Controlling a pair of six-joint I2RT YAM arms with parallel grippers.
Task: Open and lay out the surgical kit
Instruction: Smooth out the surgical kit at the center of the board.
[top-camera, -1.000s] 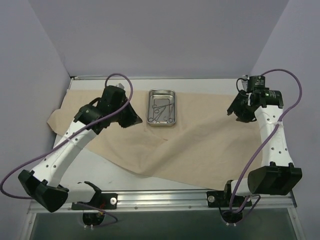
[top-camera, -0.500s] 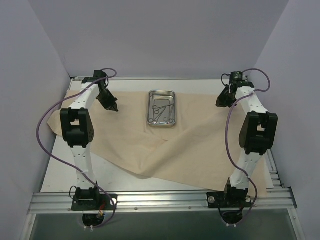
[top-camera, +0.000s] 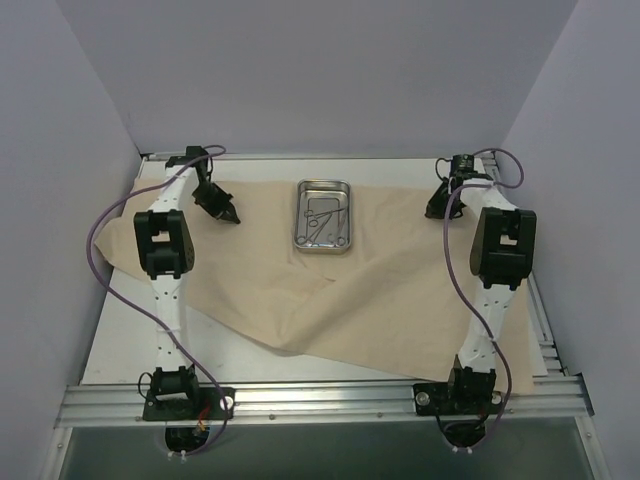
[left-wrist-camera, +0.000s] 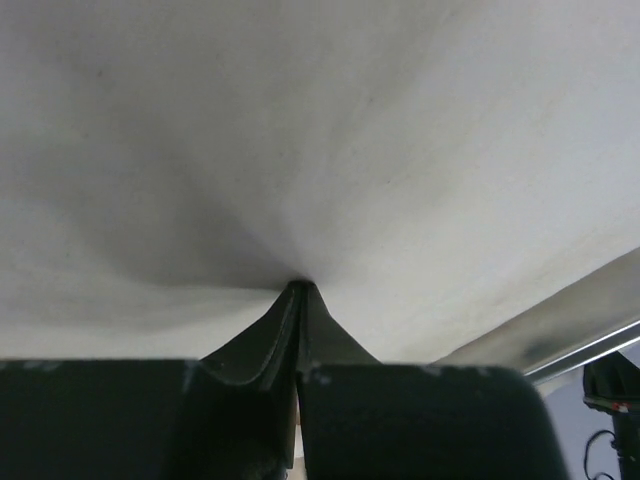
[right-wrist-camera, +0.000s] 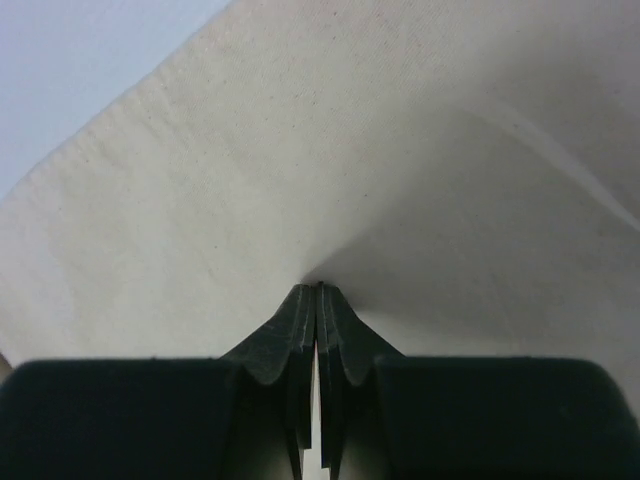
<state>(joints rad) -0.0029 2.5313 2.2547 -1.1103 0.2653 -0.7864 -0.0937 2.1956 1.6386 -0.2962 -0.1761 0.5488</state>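
Left gripper (top-camera: 233, 218) and right gripper (top-camera: 431, 211) clamped together, seemingly pinching far edge of cloth wrap (top-camera: 330, 300); tray (top-camera: 325, 192) midway between.

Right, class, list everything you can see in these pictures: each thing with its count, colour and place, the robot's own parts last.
large beige cloth wrap: one, beige, spread rumpled over the table
small rectangular shiny steel tray: one, silver, on the cloth, far middle
thin metal ring-handled instruments: several, silver, in the tray
table: one, white, under the cloth
metal rail: one, silver, near edge
cables: two, purple, along the arms
arms: two, white and black, left and right sides
left gripper: one, black, shut on the cloth, far left
right gripper: one, black, shut on the cloth, far right
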